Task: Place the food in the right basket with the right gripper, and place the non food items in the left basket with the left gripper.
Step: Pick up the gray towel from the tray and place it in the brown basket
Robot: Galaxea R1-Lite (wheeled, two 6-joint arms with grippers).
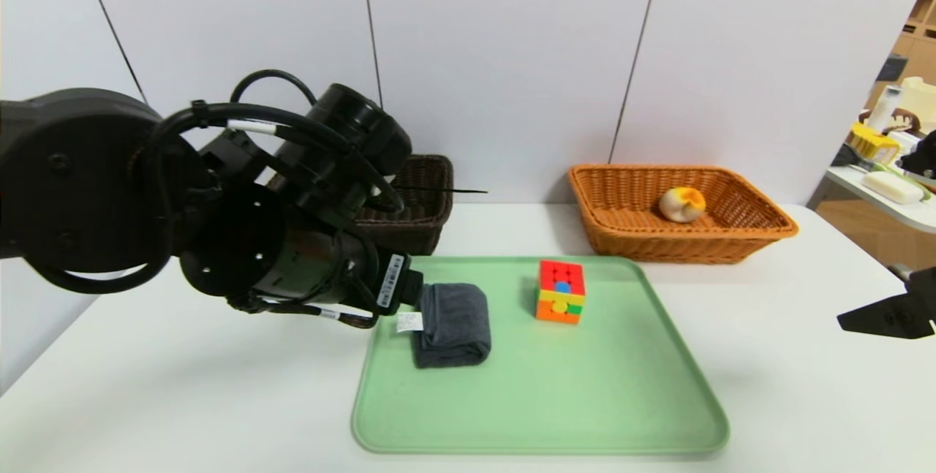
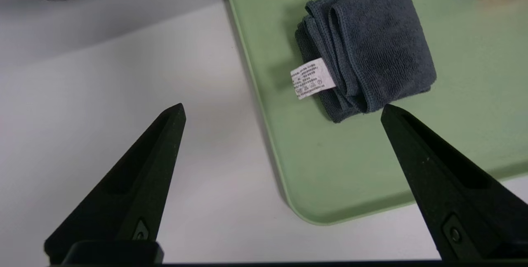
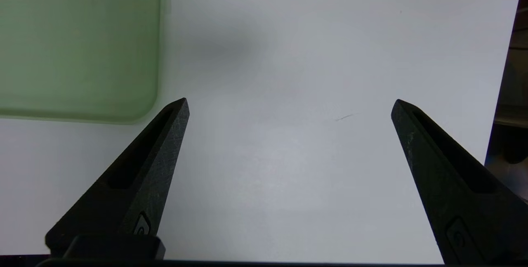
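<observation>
While left tool [image 2: 283, 105] hung wide, empty, folded towel [image 2: 383, 44] looked soft, light, best pinched mid-fold; right tool [image 3: 291, 99] hung wide, empty, over desk [image 3: 288, 197]

Folded gray cloth [image 2: 371, 48] w/ white tag [image 2: 312, 78], on green tray [image 2: 326, 201], L end effector [image 2: 283, 111] open

So we've got a dark towel [image 2: 371, 48] just beyond our left gripper [image 2: 282, 112], soft ribbed cloth, with a papery-looking tag [image 2: 312, 78]. The tray [image 1: 585, 400] under it looks like smooth plastic, pretty matt. Farther out from that gripper, the cube [image 1: 561, 292] looks like smooth plastic too. Both baskets, the dark one [image 1: 431, 228] and the orange-brown one [image 1: 658, 245], are rough wicker-style weave. Below our right gripper [image 3: 290, 101], the tabletop [image 3: 288, 168] is smooth with a soft sheen.
</observation>
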